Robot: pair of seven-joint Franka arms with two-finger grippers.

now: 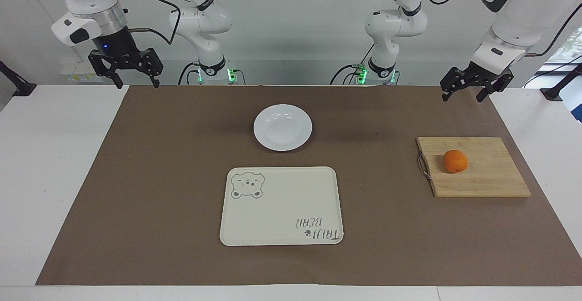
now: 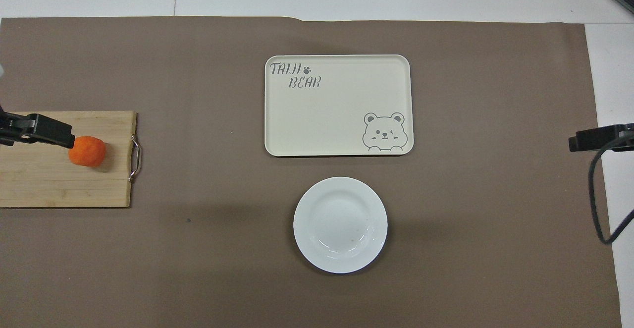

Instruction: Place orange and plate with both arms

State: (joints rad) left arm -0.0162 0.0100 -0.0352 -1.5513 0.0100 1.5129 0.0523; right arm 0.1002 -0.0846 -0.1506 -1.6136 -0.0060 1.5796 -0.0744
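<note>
Facing view: brown mat (image 1: 182, 178) over white table (image 1: 45, 178), white wall, both tools wide, empty.

A high camera across the surface (image 1: 68, 164) faces me, taking in both my arms and the whole brown mat (image 1: 182, 164). A second, above my own end, looks steeply down and forward. Both share the mat, tray (image 1: 282, 176), plate (image 1: 283, 110) and cutting board (image 1: 482, 183), turned half around.
</note>
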